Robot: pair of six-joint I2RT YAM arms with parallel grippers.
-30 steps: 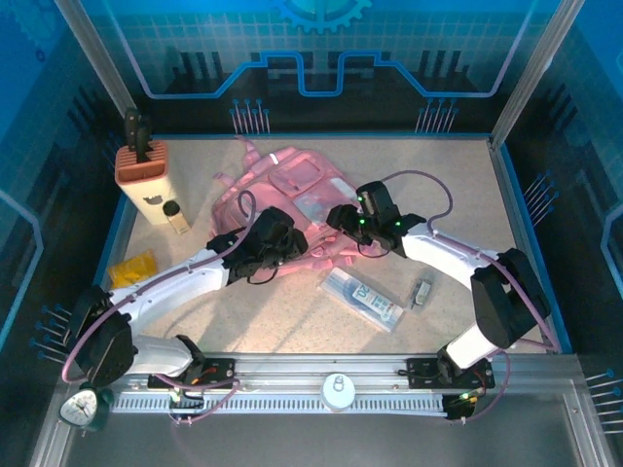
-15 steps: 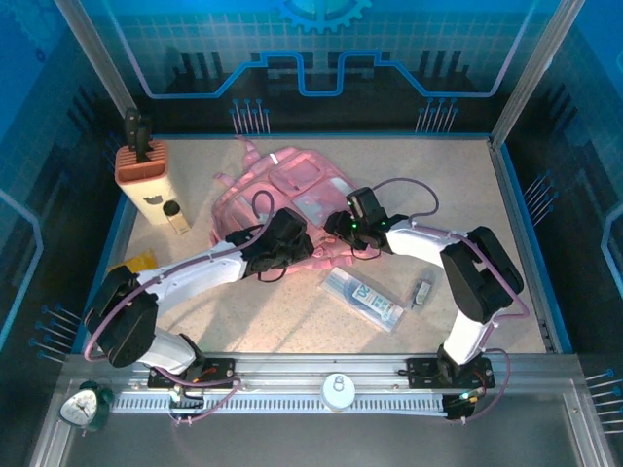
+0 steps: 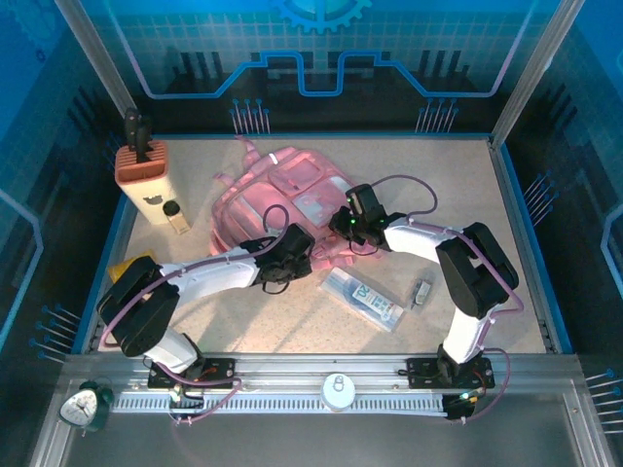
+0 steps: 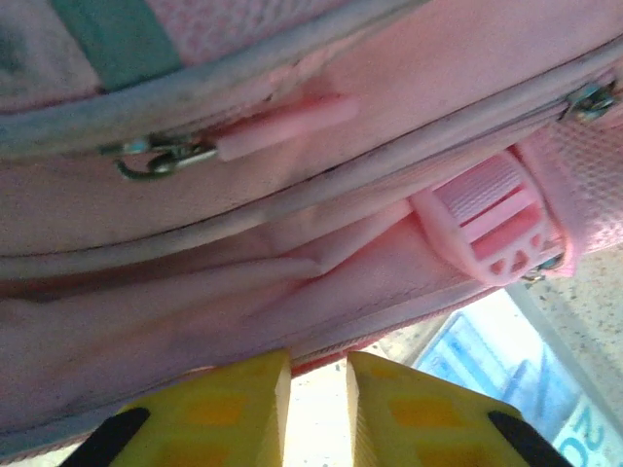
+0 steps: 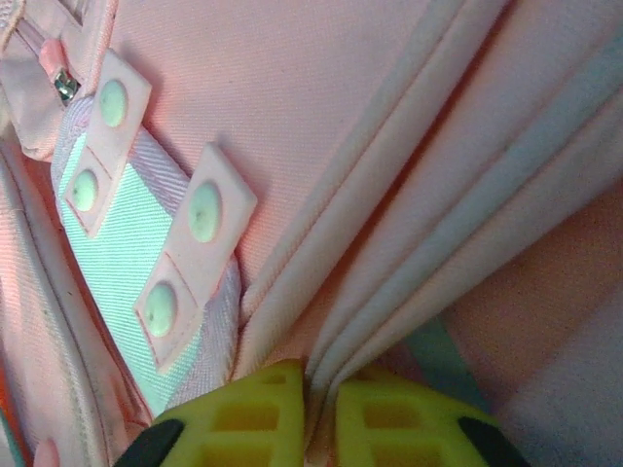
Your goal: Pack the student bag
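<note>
- as both arms have drawn in low over the near edge of the student bag (image 3: 273,190) since a second ago, their jaws have narrowed from roughly half open to almost together.
- right gripper (image 5: 319,375): the yellow fingers are pressed closed on a ridge of pink piping and fabric, so it has the bag pinched; from above it sits at the bag's lower right edge (image 3: 346,240).
- left gripper (image 4: 316,365): a thin slit is left between the fingers, with the bag's hem right at their tips; i cannot tell whether it has caught any cloth. from above it sits at the lower middle edge (image 3: 308,255).
- my reading: this is a two-handed hold meant to lift or spread the bag, an early step, since the clear blue-printed packet (image 3: 362,297) lies on the table just below the bag, not packed.
- the bag itself has not visibly shifted; it lies flat in the upper middle of the overhead frame.
- it is soft, slack pink cloth with paler front pockets, a pink buckle (image 4: 496,219), a metal zipper slider with a pink pull (image 4: 161,156) and a mint patch (image 5: 117,263) crossed by studded pink tabs; the zippers in sight look closed.
</note>
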